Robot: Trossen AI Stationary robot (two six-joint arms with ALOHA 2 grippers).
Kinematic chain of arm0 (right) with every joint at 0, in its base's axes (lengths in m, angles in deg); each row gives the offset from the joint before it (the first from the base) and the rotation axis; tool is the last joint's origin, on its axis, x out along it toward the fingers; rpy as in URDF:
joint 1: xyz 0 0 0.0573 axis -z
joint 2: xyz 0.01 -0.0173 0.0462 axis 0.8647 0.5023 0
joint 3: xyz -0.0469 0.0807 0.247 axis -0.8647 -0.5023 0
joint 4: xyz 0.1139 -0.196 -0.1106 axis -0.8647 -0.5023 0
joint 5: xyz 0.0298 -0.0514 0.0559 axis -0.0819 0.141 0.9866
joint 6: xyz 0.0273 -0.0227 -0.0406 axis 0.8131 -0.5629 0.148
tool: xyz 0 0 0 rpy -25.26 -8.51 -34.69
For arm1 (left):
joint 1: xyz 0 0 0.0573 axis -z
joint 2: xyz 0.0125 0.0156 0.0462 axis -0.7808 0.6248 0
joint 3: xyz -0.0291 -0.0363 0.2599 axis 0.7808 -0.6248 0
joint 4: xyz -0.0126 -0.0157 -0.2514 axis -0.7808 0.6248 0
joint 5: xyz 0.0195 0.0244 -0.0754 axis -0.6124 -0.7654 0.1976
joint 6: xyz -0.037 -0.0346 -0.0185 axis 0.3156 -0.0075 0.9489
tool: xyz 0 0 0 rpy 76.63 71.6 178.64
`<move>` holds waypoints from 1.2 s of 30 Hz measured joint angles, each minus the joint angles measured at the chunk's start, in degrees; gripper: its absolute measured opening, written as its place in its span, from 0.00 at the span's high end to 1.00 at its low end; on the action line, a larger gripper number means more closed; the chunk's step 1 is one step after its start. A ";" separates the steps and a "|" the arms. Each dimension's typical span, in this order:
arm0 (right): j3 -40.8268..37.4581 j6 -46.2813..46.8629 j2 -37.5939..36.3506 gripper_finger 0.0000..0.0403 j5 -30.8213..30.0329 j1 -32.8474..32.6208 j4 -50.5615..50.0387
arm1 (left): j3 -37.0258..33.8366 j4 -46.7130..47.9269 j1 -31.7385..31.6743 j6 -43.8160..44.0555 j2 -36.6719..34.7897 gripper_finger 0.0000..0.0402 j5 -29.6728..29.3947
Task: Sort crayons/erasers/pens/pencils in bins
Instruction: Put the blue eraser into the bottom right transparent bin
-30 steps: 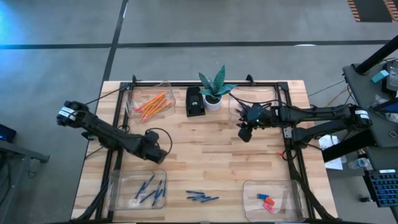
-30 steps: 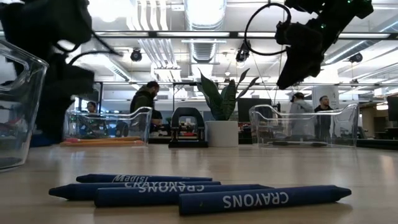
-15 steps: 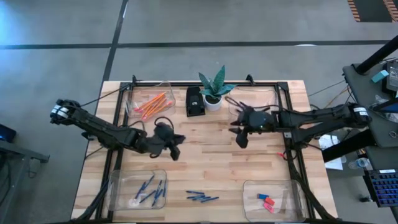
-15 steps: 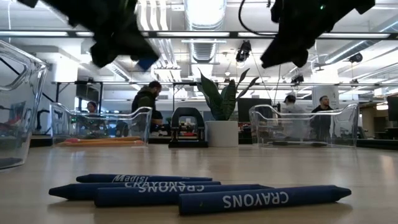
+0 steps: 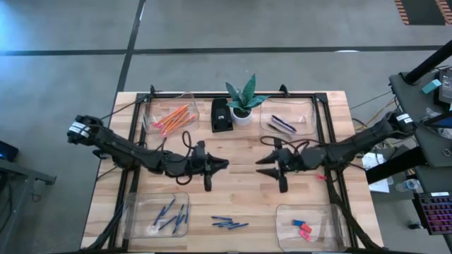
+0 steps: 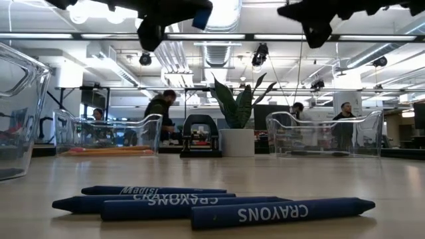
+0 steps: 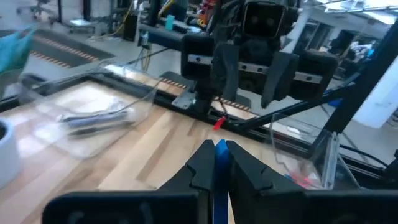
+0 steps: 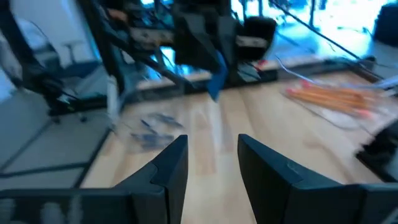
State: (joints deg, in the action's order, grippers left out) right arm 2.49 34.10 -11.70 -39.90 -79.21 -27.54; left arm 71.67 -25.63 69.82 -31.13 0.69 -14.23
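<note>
Midway, sorting partly done.
I see left gripper [image 7: 216, 155] pinching a blue eraser [image 7: 221, 180] mid-table; right gripper [image 8: 211, 158] gapes empty. Four crayons [image 5: 229, 224] remain loose; pencils [image 5: 171, 117], pens [image 5: 282, 124], other erasers [image 5: 302, 228] binned.

Four bins [image 5: 171, 118], four loose crayons [image 6: 212, 202].

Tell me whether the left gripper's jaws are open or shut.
Shut on a blue eraser: in the left wrist view the left gripper has its two dark fingers pressed against the thin blue piece between them.
</note>
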 joint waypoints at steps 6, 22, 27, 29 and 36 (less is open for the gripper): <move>-4.06 -0.02 3.33 0.67 -0.38 -2.85 10.62 | 2.82 -7.88 0.18 -5.43 4.21 0.98 4.65; 4.23 -7.56 14.53 0.67 0.02 -3.14 14.66 | 8.13 -10.34 1.98 -9.95 9.61 0.98 5.16; 5.54 -7.56 14.95 0.67 0.02 -3.12 14.13 | 8.47 -10.96 1.87 -10.03 9.91 0.98 4.70; 6.56 -7.56 15.06 0.67 -0.01 -3.12 13.74 | 8.44 -10.94 1.88 -11.03 9.98 0.98 4.70; 8.71 -9.00 15.06 0.67 -1.37 -3.12 13.00 | 8.37 -13.38 2.04 -11.32 10.06 0.98 4.71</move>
State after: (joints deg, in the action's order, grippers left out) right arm 11.20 25.10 3.36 -41.27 -82.33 -14.54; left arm 80.04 -39.01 71.86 -42.46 10.76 -9.52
